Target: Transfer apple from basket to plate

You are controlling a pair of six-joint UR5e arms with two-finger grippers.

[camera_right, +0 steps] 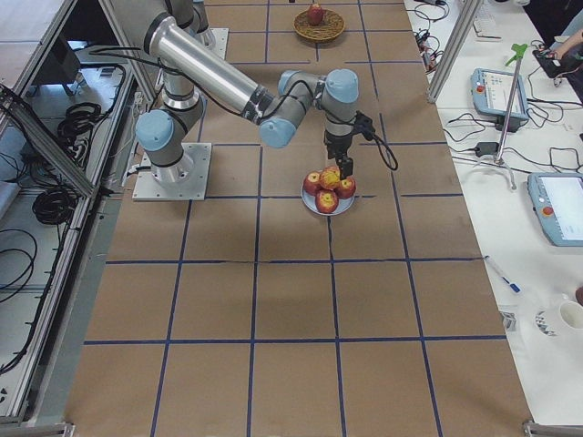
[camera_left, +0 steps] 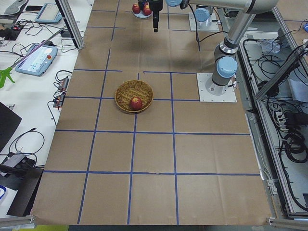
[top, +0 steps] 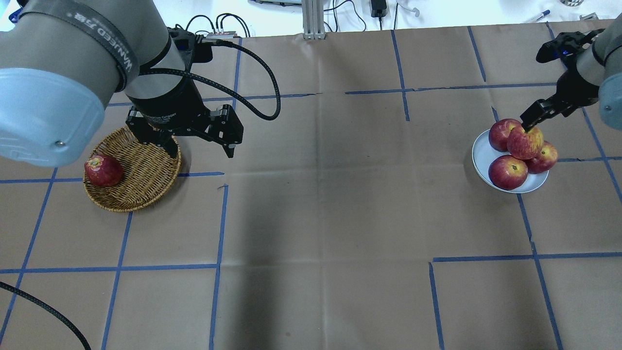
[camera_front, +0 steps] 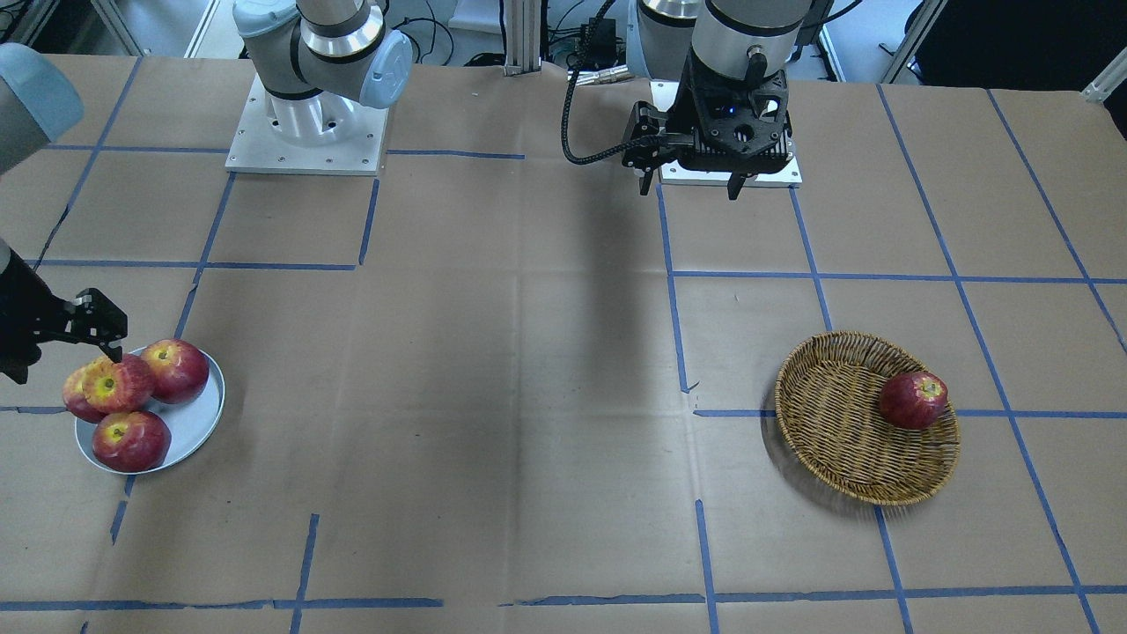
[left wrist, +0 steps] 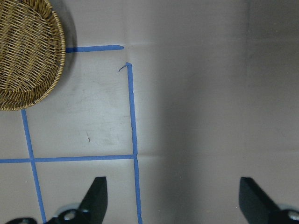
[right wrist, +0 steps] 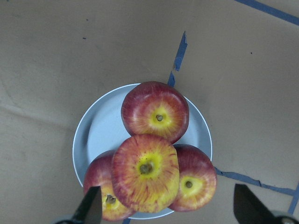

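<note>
Right wrist-mounted view straight down on apple point(right wrist: 145, 173), stem up, stacked atop three darker apples point(right wrist: 155, 112) crowding plate point(right wrist: 100, 135). Right gripper point(right wrist: 168, 207) spread wide, one finger either side of pile, gripping nothing. Left gripper point(left wrist: 173, 196) likewise wide open and empty, hovering over table point(left wrist: 210, 93) just beside basket point(left wrist: 28, 51). One dark apple point(top: 103, 170) lying in basket.

Table point(camera_front: 528, 396) — basket point(camera_front: 828, 423), plate point(camera_front: 195, 423) well apart
</note>
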